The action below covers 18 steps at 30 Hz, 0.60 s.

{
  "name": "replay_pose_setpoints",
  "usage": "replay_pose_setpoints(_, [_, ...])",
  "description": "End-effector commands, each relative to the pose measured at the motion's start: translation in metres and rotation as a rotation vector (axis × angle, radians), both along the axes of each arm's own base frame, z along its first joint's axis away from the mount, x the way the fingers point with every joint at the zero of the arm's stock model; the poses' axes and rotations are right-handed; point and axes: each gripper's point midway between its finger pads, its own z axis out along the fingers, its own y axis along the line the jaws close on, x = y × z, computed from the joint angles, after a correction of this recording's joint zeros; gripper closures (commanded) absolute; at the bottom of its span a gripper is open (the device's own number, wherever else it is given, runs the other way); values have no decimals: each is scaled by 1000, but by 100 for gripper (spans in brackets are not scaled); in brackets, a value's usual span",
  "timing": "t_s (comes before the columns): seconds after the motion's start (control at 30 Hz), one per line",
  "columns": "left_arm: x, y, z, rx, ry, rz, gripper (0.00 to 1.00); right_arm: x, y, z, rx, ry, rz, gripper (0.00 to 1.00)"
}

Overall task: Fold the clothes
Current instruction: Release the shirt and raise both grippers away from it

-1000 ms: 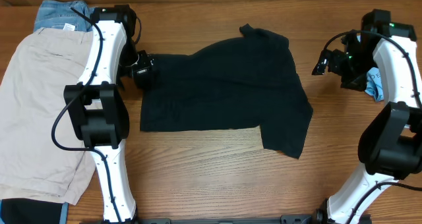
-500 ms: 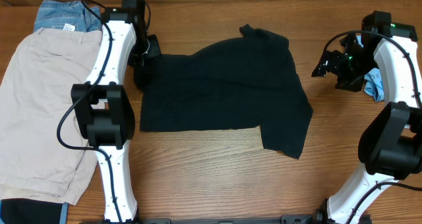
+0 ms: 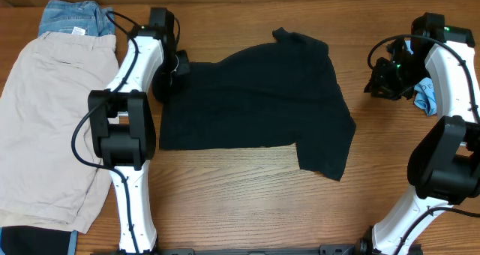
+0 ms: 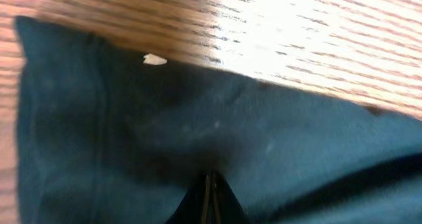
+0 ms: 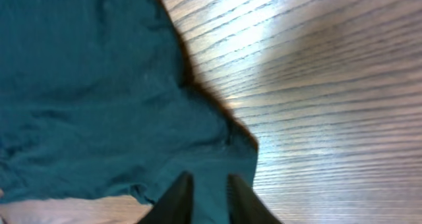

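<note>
Black T-shirt [image 3: 255, 97], left edge pinched by left gripper [image 3: 181, 66]; bare table [image 3: 225, 195] below.

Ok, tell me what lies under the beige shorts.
Blue denim sticks out from beneath the beige shorts at their far edge, and black fabric at the near edge. How far either reaches underneath is covered.

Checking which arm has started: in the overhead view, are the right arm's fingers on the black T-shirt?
No, the right arm's fingers sit apart from the black T-shirt, with bare table between them.
</note>
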Motion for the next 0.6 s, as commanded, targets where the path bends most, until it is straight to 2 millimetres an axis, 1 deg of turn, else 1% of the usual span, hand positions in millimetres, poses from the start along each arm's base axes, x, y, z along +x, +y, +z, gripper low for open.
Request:
replay_pose_setpoints(0.0, [5, -4, 3, -1, -42, -32, 96, 4, 1, 3, 3, -13, 5, 81])
replay_pose_setpoints(0.13, [22, 0, -3, 23, -102, -33, 96, 4, 1, 3, 3, -10, 5, 81])
replay_pose_setpoints(0.33, [53, 13, -20, 90, -207, -7, 95, 2, 2, 3, 5, -2, 5, 81])
replay_pose_setpoints(0.53, [87, 11, -19, 72, -350, 4, 95, 2, 2, 3, 5, -3, 5, 81])
replay_pose_setpoints(0.57, [89, 11, -18, 72, -357, 4, 95, 2, 2, 3, 5, -3, 5, 81])
